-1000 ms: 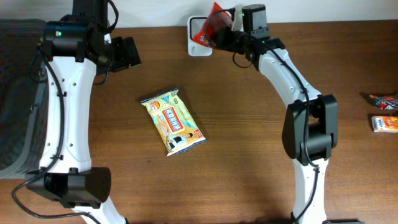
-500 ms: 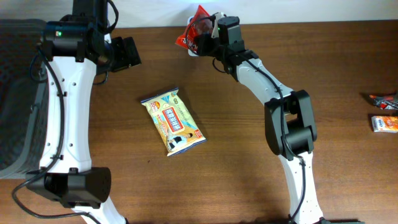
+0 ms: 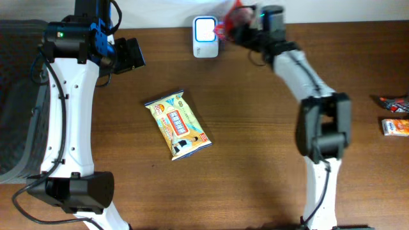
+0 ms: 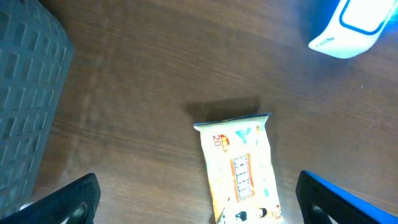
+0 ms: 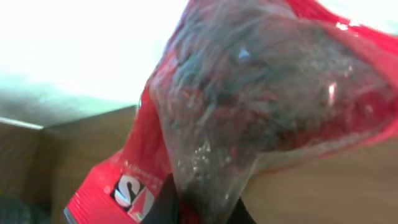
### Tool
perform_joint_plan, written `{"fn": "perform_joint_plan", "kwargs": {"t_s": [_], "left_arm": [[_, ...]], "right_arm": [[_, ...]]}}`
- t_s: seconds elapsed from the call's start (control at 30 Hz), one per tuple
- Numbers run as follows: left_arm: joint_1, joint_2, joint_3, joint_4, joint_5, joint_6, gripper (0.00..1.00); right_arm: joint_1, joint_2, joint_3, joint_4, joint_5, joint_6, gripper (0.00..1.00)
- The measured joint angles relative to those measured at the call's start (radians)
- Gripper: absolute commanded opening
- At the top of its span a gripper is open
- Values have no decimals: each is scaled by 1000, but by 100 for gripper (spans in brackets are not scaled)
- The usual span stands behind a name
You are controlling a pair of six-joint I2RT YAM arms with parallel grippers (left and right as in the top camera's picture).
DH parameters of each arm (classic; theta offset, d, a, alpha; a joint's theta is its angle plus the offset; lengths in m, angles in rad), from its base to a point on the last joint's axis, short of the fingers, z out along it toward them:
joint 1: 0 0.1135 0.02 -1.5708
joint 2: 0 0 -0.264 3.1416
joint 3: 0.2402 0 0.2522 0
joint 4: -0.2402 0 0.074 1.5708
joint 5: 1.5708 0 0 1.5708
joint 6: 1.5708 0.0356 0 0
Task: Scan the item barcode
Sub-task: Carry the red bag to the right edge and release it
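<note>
The item, a red and clear snack packet [image 3: 234, 15], hangs in the air at the table's back edge, just right of the white barcode scanner [image 3: 205, 29]. My right gripper [image 3: 248, 24] is shut on its lower edge. In the right wrist view the packet [image 5: 249, 106] fills the frame, pinched between the dark fingertips [image 5: 166, 202] at the bottom. My left gripper [image 3: 131, 54] hovers open and empty at the back left. Its blue-edged fingers [image 4: 339, 199] stand wide apart above the table, and the scanner [image 4: 348, 25] shows at that view's top right.
A yellow snack packet [image 3: 177, 123] lies flat mid-table, also in the left wrist view [image 4: 239, 171]. A grey basket [image 3: 16, 96] stands at the left edge. Two small packets [image 3: 394, 102] [image 3: 396, 126] lie at the far right edge.
The right arm swung the red packet from over the scanner to its left, then back across to its right side. The left arm stayed still and open.
</note>
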Motion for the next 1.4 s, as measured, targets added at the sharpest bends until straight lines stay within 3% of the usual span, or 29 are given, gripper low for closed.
{"fn": "perform_joint_plan", "kwargs": {"t_s": [0.13, 0.27, 0.53, 0.57, 0.6, 0.63, 0.67, 0.83, 0.97, 1.13, 1.23, 1.4], "left_arm": [[0, 0, 0, 0, 0, 0, 99], [0, 0, 0, 0, 0, 0, 99], [0, 0, 0, 0, 0, 0, 99], [0, 0, 0, 0, 0, 0, 99], [0, 0, 0, 0, 0, 0, 99], [0, 0, 0, 0, 0, 0, 99], [0, 0, 0, 0, 0, 0, 99], [0, 0, 0, 0, 0, 0, 99], [0, 0, 0, 0, 0, 0, 99], [0, 0, 0, 0, 0, 0, 99], [0, 0, 0, 0, 0, 0, 99], [0, 0, 0, 0, 0, 0, 99]], "right_arm": [[-185, -139, 14, -308, 103, -1, 4], [-421, -158, 15, -612, 258, -2, 4], [-768, -155, -39, -661, 401, -182, 5], [-791, -155, -62, -636, 404, -190, 19], [-804, -155, -80, -615, 407, -196, 67], [-813, -155, -96, -605, 408, -210, 95], [-819, -155, -107, -605, 410, -210, 99], [-821, -161, -107, -626, 410, -214, 99], [-822, -288, -113, -658, 374, -205, 99], [-799, -547, -112, -711, 39, -205, 99], [-677, -551, -111, -740, -171, -290, 99], [-323, -476, -111, -760, -249, -470, 99]]}}
